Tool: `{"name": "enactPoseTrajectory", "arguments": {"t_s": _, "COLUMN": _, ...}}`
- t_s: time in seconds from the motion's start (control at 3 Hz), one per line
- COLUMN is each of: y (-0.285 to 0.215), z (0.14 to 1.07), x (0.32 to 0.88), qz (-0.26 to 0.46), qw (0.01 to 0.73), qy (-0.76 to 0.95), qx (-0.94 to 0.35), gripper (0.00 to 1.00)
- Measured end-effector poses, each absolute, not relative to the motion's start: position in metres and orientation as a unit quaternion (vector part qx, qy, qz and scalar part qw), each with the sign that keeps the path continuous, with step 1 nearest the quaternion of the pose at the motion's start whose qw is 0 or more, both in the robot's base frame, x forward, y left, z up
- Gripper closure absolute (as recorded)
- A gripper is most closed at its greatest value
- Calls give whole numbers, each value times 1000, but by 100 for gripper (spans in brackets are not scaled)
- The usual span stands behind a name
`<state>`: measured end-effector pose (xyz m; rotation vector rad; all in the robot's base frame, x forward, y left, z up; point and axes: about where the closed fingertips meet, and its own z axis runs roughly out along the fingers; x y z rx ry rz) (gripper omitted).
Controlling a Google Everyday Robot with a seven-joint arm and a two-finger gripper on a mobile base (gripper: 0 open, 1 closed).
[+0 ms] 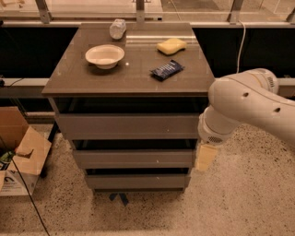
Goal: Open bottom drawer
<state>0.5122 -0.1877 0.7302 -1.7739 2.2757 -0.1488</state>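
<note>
A speckled floor (239, 203) fills the lower frame, and a grey-brown cabinet (69, 83) stands at centre. On its top are a bowl (104, 56), a sponge (171, 45) and a dark packet (167, 70). The bottom drawer (136, 181) sits lowest, at lower centre, its front pushed in. The gripper (205, 157) hangs from the white arm (249, 106) at centre right, by the middle drawer's (133, 158) right end. Whether it is parted or closed cannot be told. A cardboard box (20, 147) lies at lower left.

Speckled floor (239, 203), warm dim light. Grey-brown cabinet (133, 78) at centre, backed by a dark low wall (27, 50). Metal posts (44, 10) stand above. White cable (240, 39) hangs at right. Open cardboard box (23, 147) on the floor, left. Gripper (205, 157) just beside the cabinet's right edge, mid-height.
</note>
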Motion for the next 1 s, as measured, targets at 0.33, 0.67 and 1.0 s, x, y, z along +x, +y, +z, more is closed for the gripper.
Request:
{"name": "enactPoseTrajectory", "arguments": {"t_s": 0.33, "y": -184, "z": 725, "x": 514, "qz": -55, "qw": 118, "qy": 781, "qx": -610, "gripper": 0}}
{"name": "enactPoseTrajectory", "arguments": {"t_s": 0.67, "y": -183, "z": 701, "x": 515, "qz": -60, "qw": 109, "qy": 787, "qx": -604, "gripper": 0}}
{"name": "enactPoseTrajectory", "arguments": {"t_s": 1.0, "y": -182, "z": 670, "x": 516, "qz": -46, "qw": 125, "qy": 795, "qx": -592, "gripper": 0}}
